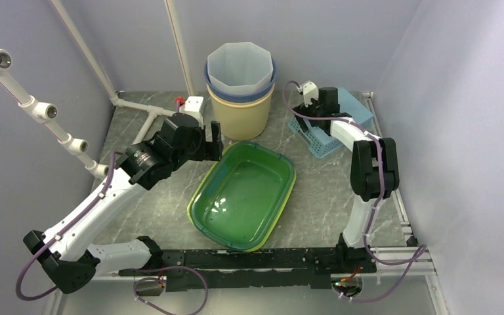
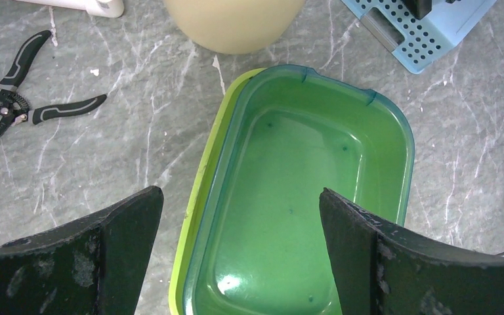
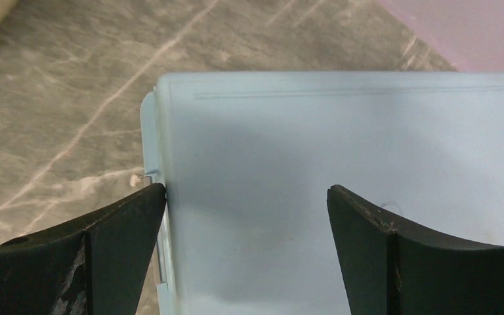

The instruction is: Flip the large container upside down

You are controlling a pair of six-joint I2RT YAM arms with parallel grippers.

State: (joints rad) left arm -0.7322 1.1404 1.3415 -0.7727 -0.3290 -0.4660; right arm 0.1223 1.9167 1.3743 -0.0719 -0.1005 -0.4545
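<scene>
The large container (image 1: 246, 197) is the light blue perforated basket at the back right, bottom up. A green see-through rectangular tub stands open side up in the middle of the table, nested in a yellow-green one whose rim shows along its left edge. In the left wrist view the tub (image 2: 315, 170) lies below and ahead. My left gripper (image 1: 209, 146) hovers open over its far left end. Its fingers (image 2: 241, 197) straddle the tub's left rim without touching it. My right gripper (image 1: 316, 111) is at the back right, open over the large container with nothing held.
Stacked buckets (image 1: 239, 92), cream below and blue and white above, stand just behind the tub. The light blue perforated basket (image 1: 315, 138) sits at the back right. Black pliers (image 2: 23, 85) lie on the table left of the tub. White pipes (image 1: 147, 108) run along the back left.
</scene>
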